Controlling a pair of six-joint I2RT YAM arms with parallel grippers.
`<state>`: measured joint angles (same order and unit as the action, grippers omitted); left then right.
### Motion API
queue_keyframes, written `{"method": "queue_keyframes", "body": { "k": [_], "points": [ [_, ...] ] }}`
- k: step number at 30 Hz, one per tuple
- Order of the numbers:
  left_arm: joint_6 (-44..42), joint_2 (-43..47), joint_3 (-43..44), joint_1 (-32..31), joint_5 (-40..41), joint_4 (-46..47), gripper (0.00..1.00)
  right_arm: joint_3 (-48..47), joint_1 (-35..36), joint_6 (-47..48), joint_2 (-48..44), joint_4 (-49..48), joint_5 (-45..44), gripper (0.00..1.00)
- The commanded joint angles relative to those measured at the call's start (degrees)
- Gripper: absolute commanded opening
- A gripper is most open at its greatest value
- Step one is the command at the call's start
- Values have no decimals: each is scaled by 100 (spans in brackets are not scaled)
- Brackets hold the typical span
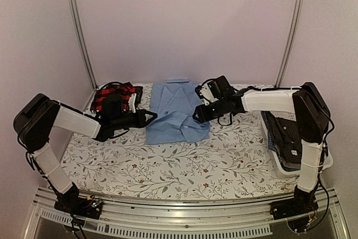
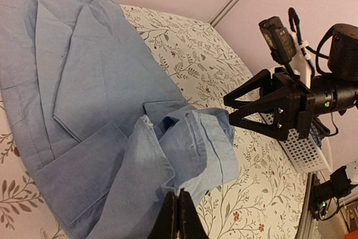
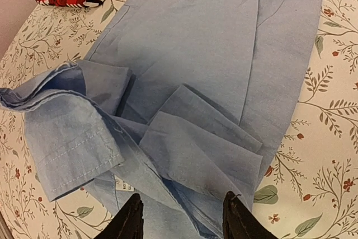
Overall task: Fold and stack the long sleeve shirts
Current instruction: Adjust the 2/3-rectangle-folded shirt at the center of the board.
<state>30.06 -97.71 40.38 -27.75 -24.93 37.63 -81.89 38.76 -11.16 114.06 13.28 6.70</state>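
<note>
A light blue long sleeve shirt (image 1: 176,113) lies partly folded in the middle of the table, its lower end bunched up. My left gripper (image 1: 152,116) is at the shirt's left edge. In the left wrist view its fingertips (image 2: 179,198) are pressed together on a raised fold of the blue cloth (image 2: 112,99). My right gripper (image 1: 197,117) hovers over the shirt's right side. Its jaws (image 3: 183,212) stand open above the folded cloth (image 3: 196,54), holding nothing. A red-and-black plaid shirt (image 1: 114,94) lies folded at the back left.
A white plastic basket (image 1: 327,158) with dark shirts (image 1: 285,135) in it stands at the table's right edge. The tablecloth (image 1: 168,166) is floral. Metal posts rise at both back corners. In the left wrist view the right gripper (image 2: 230,110) is close to the bunched cloth.
</note>
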Motion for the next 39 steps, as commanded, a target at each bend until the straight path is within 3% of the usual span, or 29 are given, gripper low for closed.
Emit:
{"method": "queue_keyframes", "body": {
  "k": [1,17,26,31,36,39],
  "points": [
    [-134,168,51,-31,-48,-95,0,17,85,442,-35,21,414,47],
    [-195,182,232,-12,-2,-247,0,-372,131,637,631,213,314,45],
    [-170,90,419,6,301,-427,0,-695,140,615,659,268,102,9],
    [-90,-141,642,62,916,-550,0,-1399,138,577,887,456,-418,1],
    [66,-485,911,166,1260,-573,0,-2284,128,594,1463,733,-853,0],
    [94,-628,1024,200,1137,-530,0,-2383,123,644,1580,843,-751,8]
  ]
}}
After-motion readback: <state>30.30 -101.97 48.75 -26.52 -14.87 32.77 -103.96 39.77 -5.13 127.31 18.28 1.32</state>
